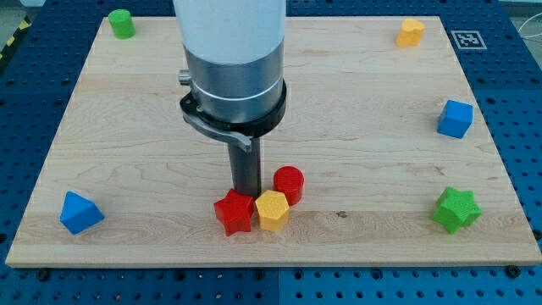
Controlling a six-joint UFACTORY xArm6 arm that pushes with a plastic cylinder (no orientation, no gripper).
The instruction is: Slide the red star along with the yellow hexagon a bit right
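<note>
Near the wooden board's (356, 102) bottom edge, my tip (246, 193) sits just behind the red star-shaped block (234, 212), with no pincer to open or close.
Yellow hexagonal block (272, 210) touches the star's right side; a red cylinder (289, 183) stands just behind it. Pushing from here risks driving the star downward, splitting the pair, or dragging the cylinder.

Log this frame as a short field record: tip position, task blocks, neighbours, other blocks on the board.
tip: my tip just above the red star, at the view's top side of it
red star: touching the yellow hexagon on its right
red cylinder: behind the hexagon
corners: green cylinder, yellow block
right side: blue cube, green star
left: blue block
</note>
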